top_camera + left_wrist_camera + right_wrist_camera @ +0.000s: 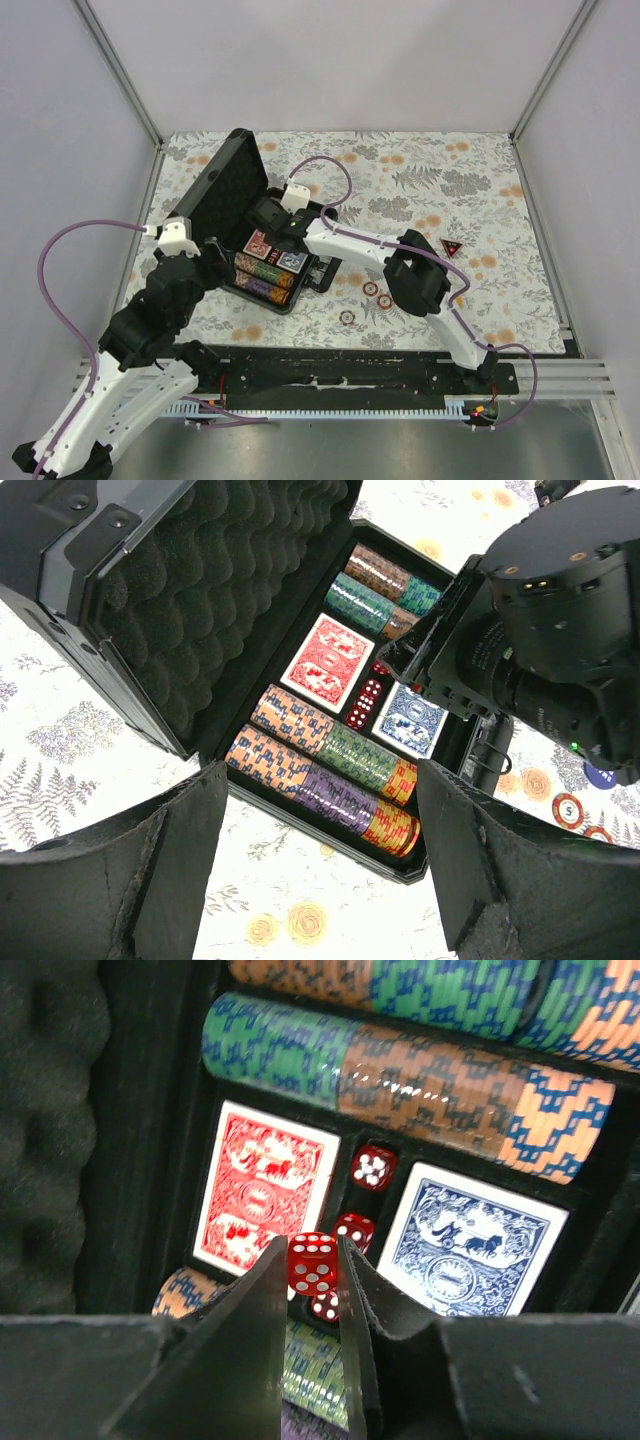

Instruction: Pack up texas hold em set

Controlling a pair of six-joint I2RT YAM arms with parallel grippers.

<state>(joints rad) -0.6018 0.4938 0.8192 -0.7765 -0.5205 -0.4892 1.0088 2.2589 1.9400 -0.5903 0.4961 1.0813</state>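
Briefcase (pixel 228 195) sits open centre-left on the counter (pixel 450 180), so the right hand (pixel 313 1252), pinching a red die (pixel 312 1265), can drop it between red deck (pixel 262 1190) and blue deck (pixel 470 1245), while the left hand (pixel 318 780) hovers released

The briefcase (pixel 45 565) had a matt black hard-plastic shell, its lid lining (pixel 230 580) was soft dimpled foam, the poker chips (pixel 330 780) were smooth and glossy, the red die (pixel 312 1262) looked like glossy translucent plastic, and the surface (pixel 450 190) was matt floral-printed cloth.
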